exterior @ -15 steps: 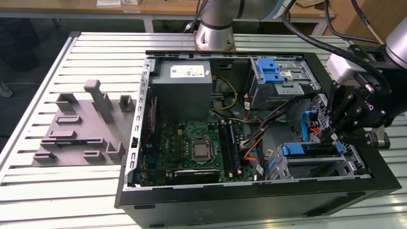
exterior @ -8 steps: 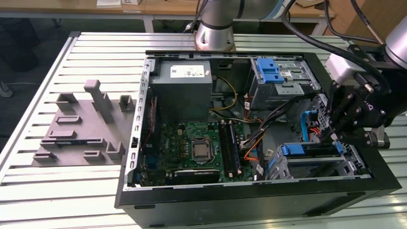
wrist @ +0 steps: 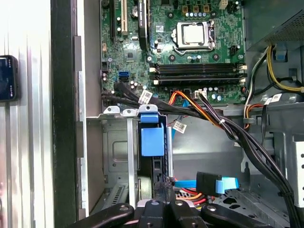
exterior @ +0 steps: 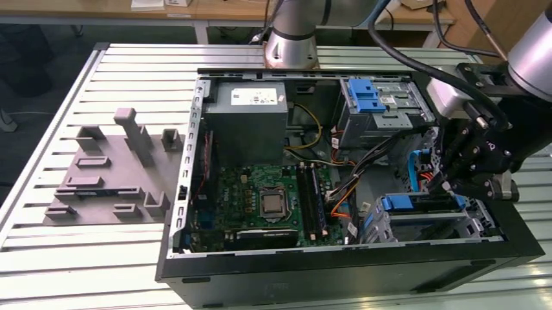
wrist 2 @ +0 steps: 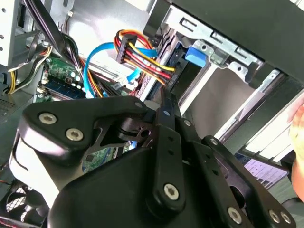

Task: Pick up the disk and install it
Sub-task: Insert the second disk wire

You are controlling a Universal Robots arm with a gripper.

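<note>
The disk (wrist: 153, 142) sits on edge in the lower drive cage (exterior: 431, 223) at the front corner of the PC case (exterior: 345, 271), blue carrier tab up. Our claw (wrist: 162, 183) is directly over its rear edge w/ tips pressed together, nothing pinched, seemingly pushing. To seat it well we'd judge: keep the push in line w/ the cage rails, no tilt, and mind the SATA/power cable bundle (wrist: 209, 183) just beside it. Count: 1 disk, 1 claw, 2 drive cages w/ blue latches, 1 CPU socket (exterior: 274, 203), 1 grey fixture block (exterior: 112, 171) on the worktop (exterior: 52, 252)
</note>
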